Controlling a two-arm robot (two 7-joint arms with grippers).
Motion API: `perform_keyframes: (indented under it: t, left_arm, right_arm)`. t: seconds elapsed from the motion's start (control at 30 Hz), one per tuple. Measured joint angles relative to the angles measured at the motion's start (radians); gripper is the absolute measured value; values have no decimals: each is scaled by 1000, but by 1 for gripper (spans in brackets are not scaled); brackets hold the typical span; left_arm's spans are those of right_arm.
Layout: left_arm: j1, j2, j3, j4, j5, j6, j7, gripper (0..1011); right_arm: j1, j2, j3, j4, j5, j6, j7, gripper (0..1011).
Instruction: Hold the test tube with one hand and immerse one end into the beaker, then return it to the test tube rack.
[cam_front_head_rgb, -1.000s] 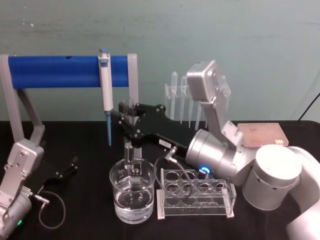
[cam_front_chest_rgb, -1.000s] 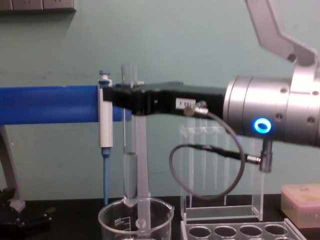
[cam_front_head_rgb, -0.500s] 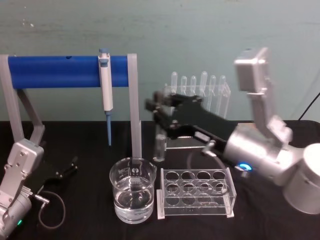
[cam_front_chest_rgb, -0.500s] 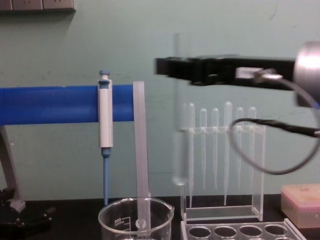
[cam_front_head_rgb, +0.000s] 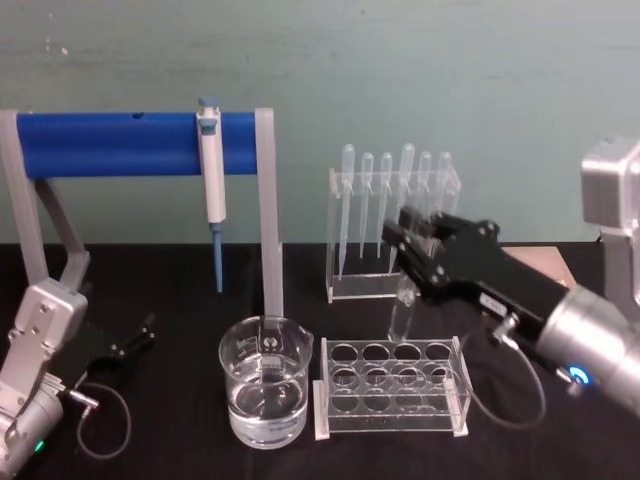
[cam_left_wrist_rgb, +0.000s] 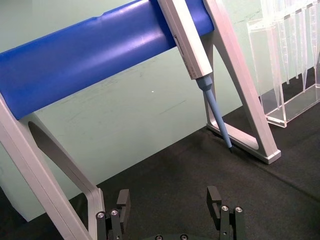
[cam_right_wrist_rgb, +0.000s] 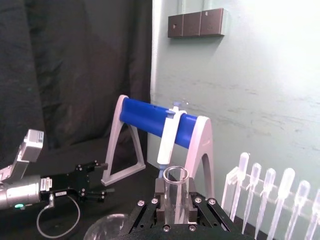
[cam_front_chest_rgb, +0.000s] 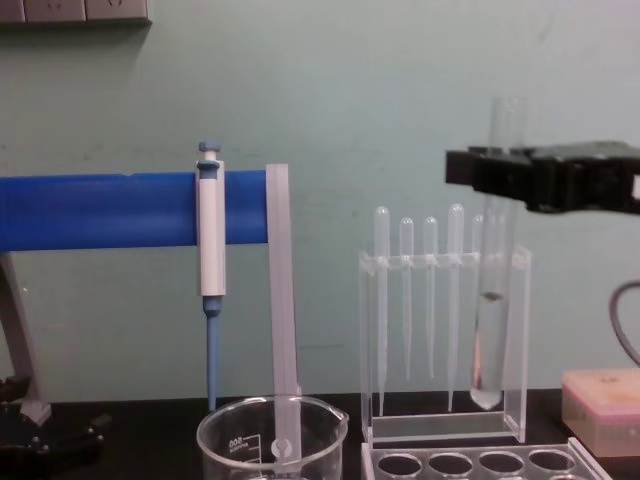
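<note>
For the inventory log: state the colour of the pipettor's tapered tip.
Blue; the white-bodied pipettor's tapered plastic tip shows best in the chest view.

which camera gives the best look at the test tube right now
The chest view: the test tube hangs upright in the right gripper, side-on, with liquid in its lower part. The head view catches its lower end above the rack; the right wrist view shows its open rim.

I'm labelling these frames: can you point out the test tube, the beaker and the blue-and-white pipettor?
test tube (cam_front_chest_rgb: 490, 340): chest view, on its liquid-filled lower part.
beaker (cam_front_head_rgb: 263, 385): head view, on its front glass wall.
blue-and-white pipettor (cam_front_head_rgb: 212, 175): head view, on its white body.
</note>
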Motion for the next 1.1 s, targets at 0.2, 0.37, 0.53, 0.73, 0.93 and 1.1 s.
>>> perform_keyframes:
  t: [0.2, 0.37, 0.53, 0.73, 0.93, 1.1]
  left_arm:
    - [0, 0, 0, 0, 0, 0, 0, 1000]
    - [0, 0, 0, 0, 0, 0, 0, 1000]
    - [0, 0, 0, 0, 0, 0, 0, 1000]
    - [0, 0, 0, 0, 0, 0, 0, 1000]
    - [0, 0, 0, 0, 0, 0, 0, 1000]
    - [0, 0, 0, 0, 0, 0, 0, 1000]
  right_arm:
    - [-40, -6, 4, 16, -16, -57, 1, 226]
    - [-47, -30, -6, 54, -27, -82, 8, 226]
    - [-46, -47, -19, 85, -42, -94, 20, 226]
    - [-41, -65, -25, 120, -55, -105, 25, 226]
    - [-41, -78, -24, 144, -60, -118, 32, 226]
    - [-40, -86, -24, 157, -62, -121, 38, 226]
